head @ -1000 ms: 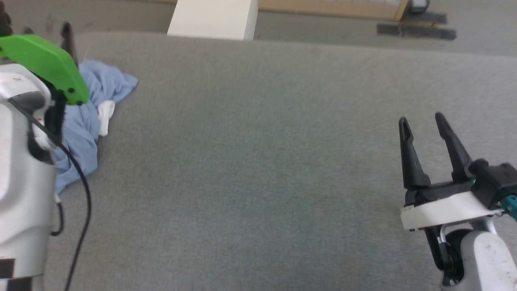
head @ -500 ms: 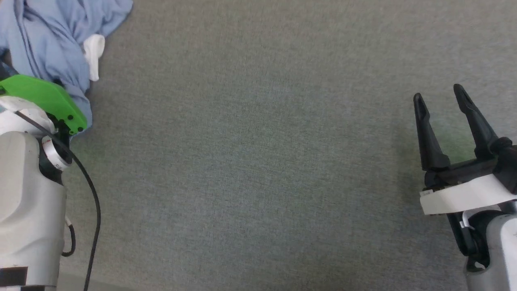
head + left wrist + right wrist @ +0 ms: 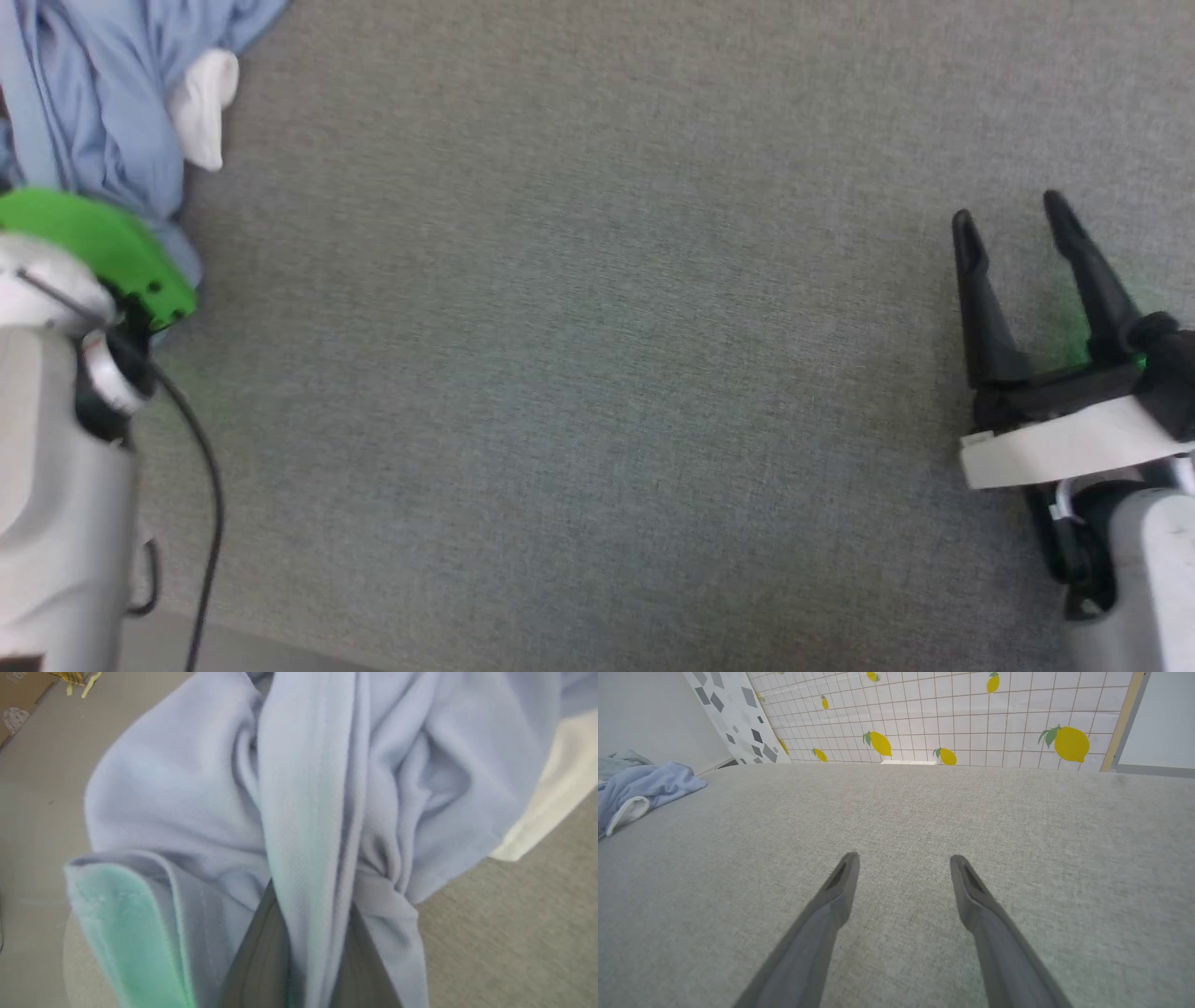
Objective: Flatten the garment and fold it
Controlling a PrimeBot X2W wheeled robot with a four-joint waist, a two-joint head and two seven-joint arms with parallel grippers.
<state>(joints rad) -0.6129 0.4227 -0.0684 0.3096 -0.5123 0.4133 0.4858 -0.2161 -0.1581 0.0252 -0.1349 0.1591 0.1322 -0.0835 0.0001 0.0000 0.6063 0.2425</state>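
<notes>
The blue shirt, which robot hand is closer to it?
Left. The left gripper is shut on a fold of the shirt, touching it. The right gripper is open and far off to the other side, over the grey surface.

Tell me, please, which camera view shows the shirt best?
The left wrist view: the shirt is close up, its folds, hem and white lining clear, gripped by the left end effector. The head view has it cut off at the upper left corner; the right wrist view shows a small bunched heap at the left edge.
</notes>
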